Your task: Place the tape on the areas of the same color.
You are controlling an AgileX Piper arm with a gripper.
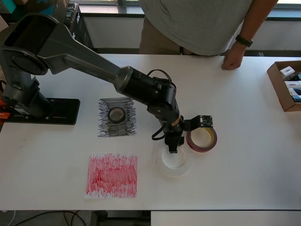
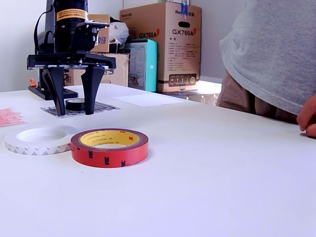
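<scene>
Red tape — open gripper above white roll

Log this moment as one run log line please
gripper: open, empty, above white roll | black roll: on black patch | red roll: unplaced

From overhead, my own wrist covers my tool and the twelve o'clock rim of the whitish roll, so I cannot tell there how my jaws stand. The person at twelve o'clock is cut off at the chest by the frame's top edge. In the exterior view, the red patch runs off at nine o'clock, and the black roll sits partly behind my fingers.
</scene>
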